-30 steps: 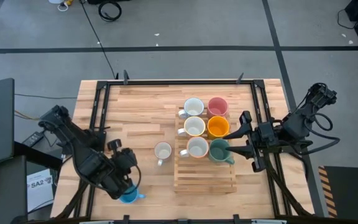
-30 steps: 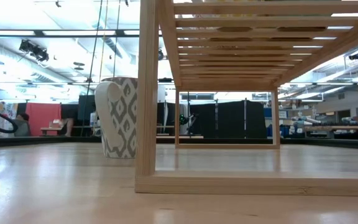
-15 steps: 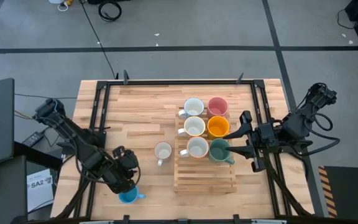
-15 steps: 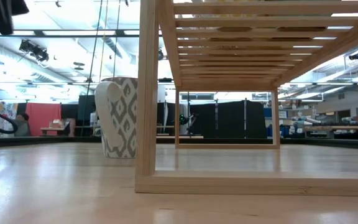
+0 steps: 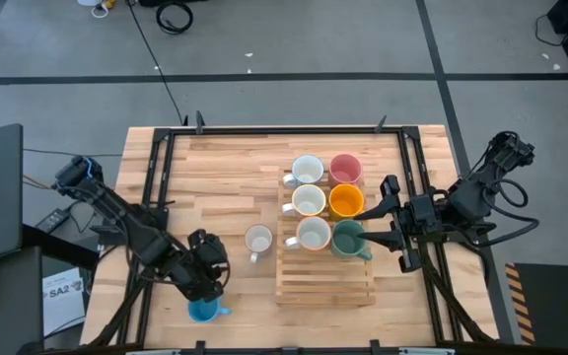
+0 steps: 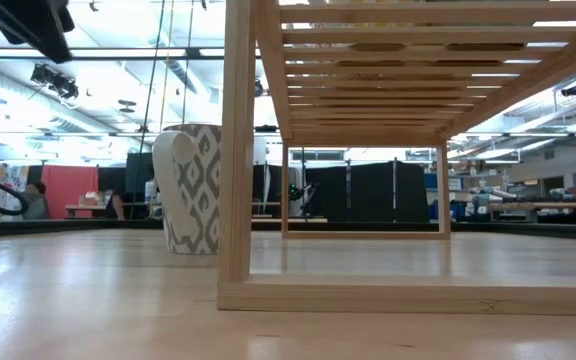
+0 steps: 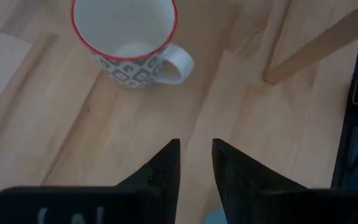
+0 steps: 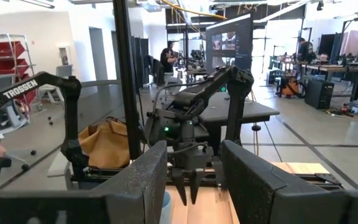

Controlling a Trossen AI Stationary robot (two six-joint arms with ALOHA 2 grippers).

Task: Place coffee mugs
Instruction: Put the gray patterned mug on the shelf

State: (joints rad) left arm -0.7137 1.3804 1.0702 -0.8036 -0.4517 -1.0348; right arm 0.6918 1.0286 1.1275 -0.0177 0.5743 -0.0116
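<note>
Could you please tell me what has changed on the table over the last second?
The left gripper has moved lower near the blue mug, which is still standing on the table. The patterned mug, the six mugs on the wooden rack and the right gripper stayed put.

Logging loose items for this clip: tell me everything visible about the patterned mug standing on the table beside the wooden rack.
The patterned mug is a small round ceramic-looking cup, white with a grey diamond pattern outside, plain white inside, and a thin red line on its rim. It has one white side handle. It stands upright and empty on the wooden table, apart from the rack. Nothing touches it; the left gripper hovers nearby.
</note>
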